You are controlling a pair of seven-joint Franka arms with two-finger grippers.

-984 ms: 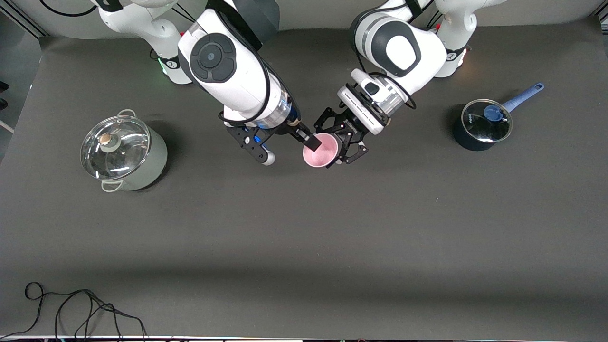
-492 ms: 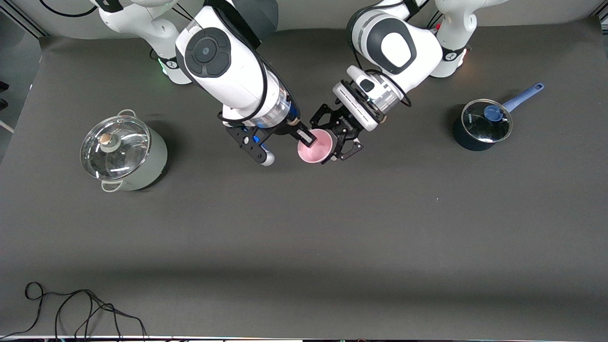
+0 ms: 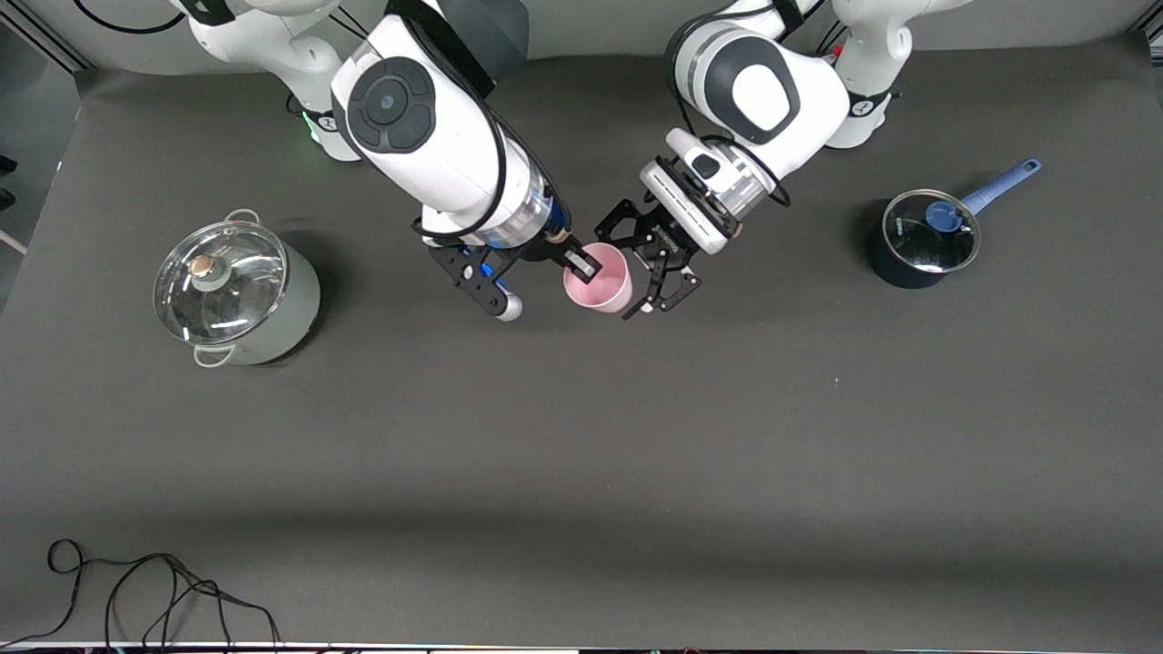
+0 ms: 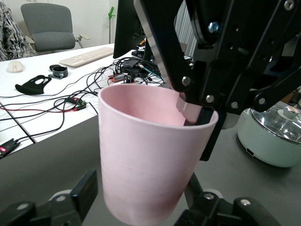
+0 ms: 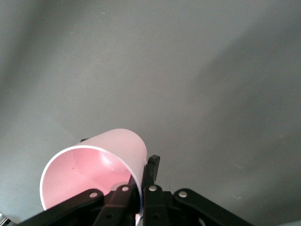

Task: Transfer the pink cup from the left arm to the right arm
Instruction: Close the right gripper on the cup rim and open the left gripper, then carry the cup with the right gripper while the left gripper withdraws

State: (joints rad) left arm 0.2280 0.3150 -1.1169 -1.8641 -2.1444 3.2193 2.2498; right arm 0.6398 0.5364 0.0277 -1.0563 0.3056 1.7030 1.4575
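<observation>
Pale green pot (image 3: pixel 238 292): glass-lidded, on the counter (image 3: pixel 581 436) toward the right arm's end.
Right gripper (image 3: pixel 586 270): over mid-counter, fingers (image 4: pixel 162 52) clenched on the cup's rim, one inside, one outside.
Pink cup (image 3: pixel 597 278): held in the air, tilted, between both grippers.
Left gripper (image 3: pixel 647 268): beside the cup, fingers (image 4: pixel 84 190) released and spread either side of its base.
Dark saucepan (image 3: pixel 922 238): blue handle, glass lid, toward the left arm's end.

Robot lab, office desks (image 4: pixel 28 89), cables (image 4: pixel 70 101)
</observation>
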